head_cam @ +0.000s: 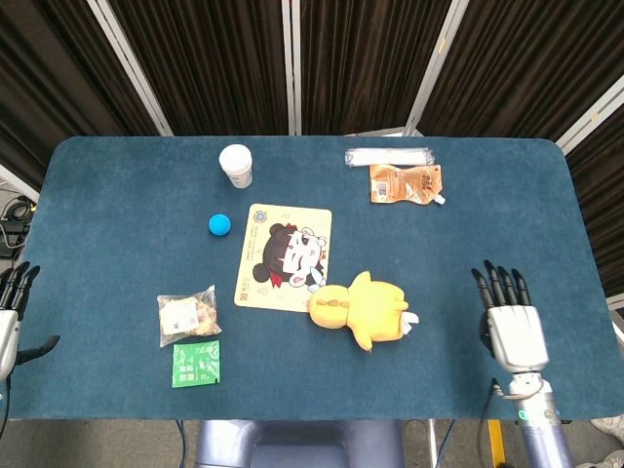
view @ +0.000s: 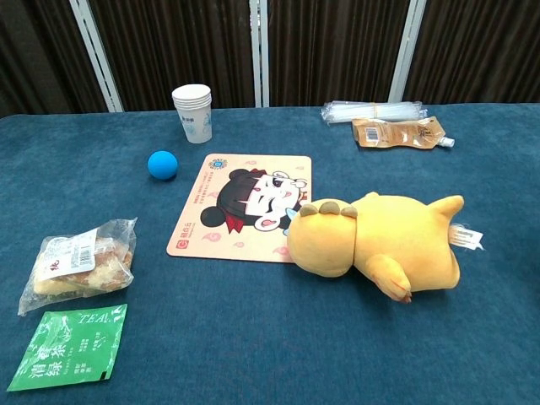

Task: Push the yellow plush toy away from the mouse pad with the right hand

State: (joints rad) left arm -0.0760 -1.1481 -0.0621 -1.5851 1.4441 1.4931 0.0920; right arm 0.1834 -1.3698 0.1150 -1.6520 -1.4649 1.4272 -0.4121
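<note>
The yellow plush toy [head_cam: 359,308] [view: 377,243] lies on its side on the blue table, its head over the near right corner of the cartoon mouse pad [head_cam: 284,256] [view: 244,205]. My right hand [head_cam: 508,319] hovers flat over the table to the right of the toy, fingers spread and pointing away from me, holding nothing and well apart from the toy. My left hand [head_cam: 10,312] shows at the far left edge of the head view, fingers apart, empty. Neither hand appears in the chest view.
A stack of white paper cups [head_cam: 236,165] and a blue ball [head_cam: 220,224] sit left of the pad. A snack bag [head_cam: 188,314] and green tea packet [head_cam: 196,363] lie front left. A clear straw bundle [head_cam: 389,156] and orange pouch [head_cam: 405,183] lie at the back right.
</note>
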